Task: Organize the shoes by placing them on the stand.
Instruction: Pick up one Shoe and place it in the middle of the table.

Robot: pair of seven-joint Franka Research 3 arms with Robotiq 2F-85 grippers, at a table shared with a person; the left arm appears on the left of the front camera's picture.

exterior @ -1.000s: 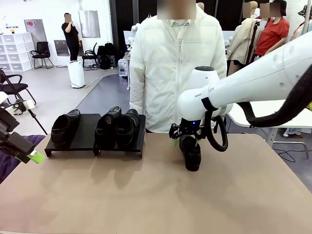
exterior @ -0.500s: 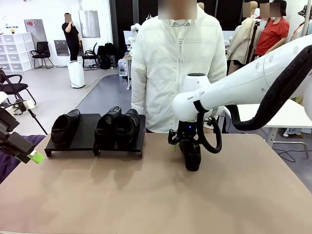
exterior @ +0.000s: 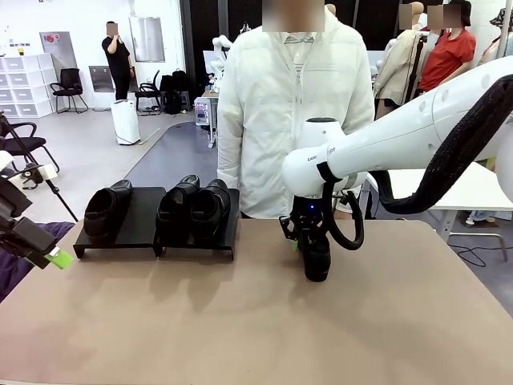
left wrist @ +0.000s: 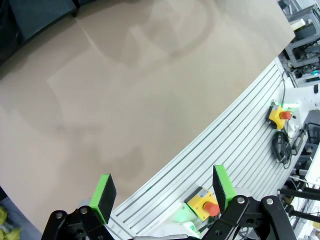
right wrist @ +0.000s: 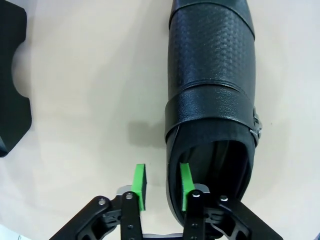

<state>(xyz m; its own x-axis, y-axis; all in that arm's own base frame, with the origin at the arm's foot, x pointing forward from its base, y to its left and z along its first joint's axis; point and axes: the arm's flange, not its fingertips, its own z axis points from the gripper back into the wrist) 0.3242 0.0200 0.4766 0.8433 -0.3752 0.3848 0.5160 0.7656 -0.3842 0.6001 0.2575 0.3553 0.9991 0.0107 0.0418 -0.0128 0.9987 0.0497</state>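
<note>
You are looking across a plain tan table (exterior: 240,321). At its near left edge your left gripper (left wrist: 162,192) hangs spread wide with nothing between the pads. Mid-table, 1 black shoe (exterior: 317,255) sits apart from the stand, and your right gripper (right wrist: 161,186) straddles its heel wall, 1 pad inside and 1 outside; whether it has clamped yet is hard to tell. Farther left, the stand (exterior: 138,233) carries 3 shoes (exterior: 192,210). Beyond stands 1 person in a white jacket (exterior: 292,112), then an office floor with chairs.
</note>
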